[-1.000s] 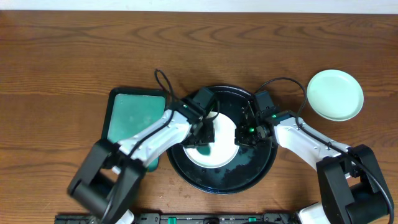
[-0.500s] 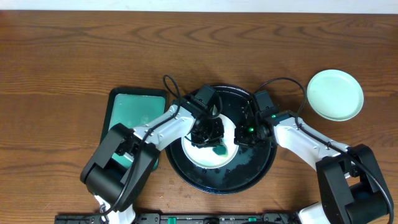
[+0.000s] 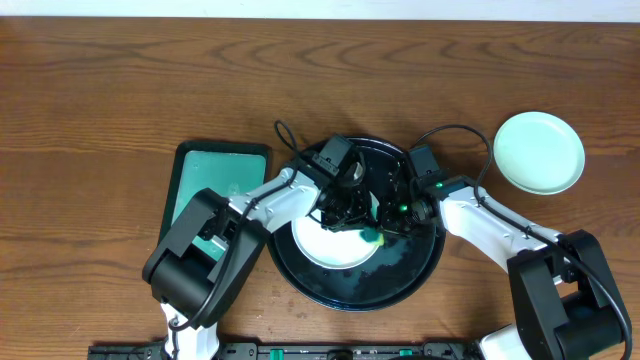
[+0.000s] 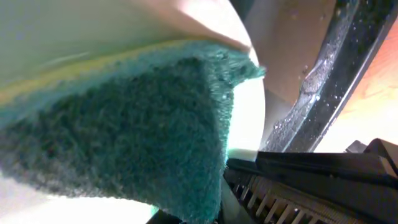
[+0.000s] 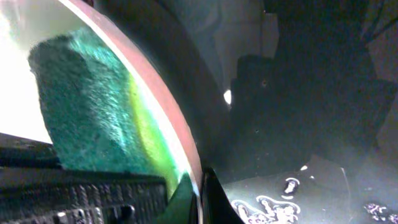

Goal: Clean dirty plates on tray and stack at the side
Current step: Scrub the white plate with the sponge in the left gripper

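The left gripper [image 3: 348, 210] is clamping a green scouring sponge [image 4: 124, 137] against the white plate [image 3: 325, 248]; the wrist views are showing its yellow layer. The right gripper [image 3: 396, 218] seems to be pinching that plate's rim inside the black tray [image 3: 400, 282].

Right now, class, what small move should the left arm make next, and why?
Probably draw the green scouring sponge leftward across the round white plate: the left claw holds it at the plate's right edge, the right claw pinches that rim, and most of the plate lies to the left.
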You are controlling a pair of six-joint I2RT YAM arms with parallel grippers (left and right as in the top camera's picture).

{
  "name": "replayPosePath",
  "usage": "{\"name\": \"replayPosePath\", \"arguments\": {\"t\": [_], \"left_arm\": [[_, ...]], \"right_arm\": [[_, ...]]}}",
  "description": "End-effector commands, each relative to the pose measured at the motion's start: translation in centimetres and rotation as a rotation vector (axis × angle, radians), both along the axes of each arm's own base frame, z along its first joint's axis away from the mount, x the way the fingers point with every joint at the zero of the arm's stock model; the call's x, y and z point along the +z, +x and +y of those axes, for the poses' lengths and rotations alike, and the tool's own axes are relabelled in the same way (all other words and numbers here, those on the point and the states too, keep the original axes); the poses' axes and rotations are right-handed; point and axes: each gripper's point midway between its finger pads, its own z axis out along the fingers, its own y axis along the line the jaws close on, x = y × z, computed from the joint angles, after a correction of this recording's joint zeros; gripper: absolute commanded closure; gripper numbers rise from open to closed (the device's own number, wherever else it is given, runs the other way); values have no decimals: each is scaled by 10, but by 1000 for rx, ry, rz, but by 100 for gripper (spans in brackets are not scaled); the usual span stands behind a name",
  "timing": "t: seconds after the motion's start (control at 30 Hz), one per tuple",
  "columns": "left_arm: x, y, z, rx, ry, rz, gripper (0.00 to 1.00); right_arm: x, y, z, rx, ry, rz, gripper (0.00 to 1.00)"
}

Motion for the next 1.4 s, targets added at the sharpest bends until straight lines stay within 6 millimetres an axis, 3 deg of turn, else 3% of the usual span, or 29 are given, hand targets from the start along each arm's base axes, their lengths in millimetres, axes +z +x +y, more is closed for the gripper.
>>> {"name": "replayPosePath", "arguments": {"t": [0.0,0.27,0.43,0.57,0.7,0.93,1.1,1.23,1.37], "left_arm": [[-53,36,75,133,291,-63,93],[-49,60,160,226,505,-100,93],[-45,46,187,180,637,-85,93],[-45,21,187,86,681,-33,93],[-43,-1,167,-44,633,-8,93],[-24,-49,84,-260,255,80,93],[-14,-74,57,-339,159,115,93],[-8,-84,36,-379,81,108,93],[-8,-75,27,-358,55,75,93]], "right_arm": [[-13,-22,0,5,-15,94,99],[-13,-22,0,8,-15,92,99],[-13,-22,0,15,-14,86,99],[-13,-22,0,25,-14,82,99],[-13,-22,0,25,-14,82,99],[-13,-23,0,24,-16,87,99],[-14,-25,-1,21,-20,98,99],[-14,-28,-2,16,-25,113,99],[-14,-33,-4,10,-34,136,98]]}}
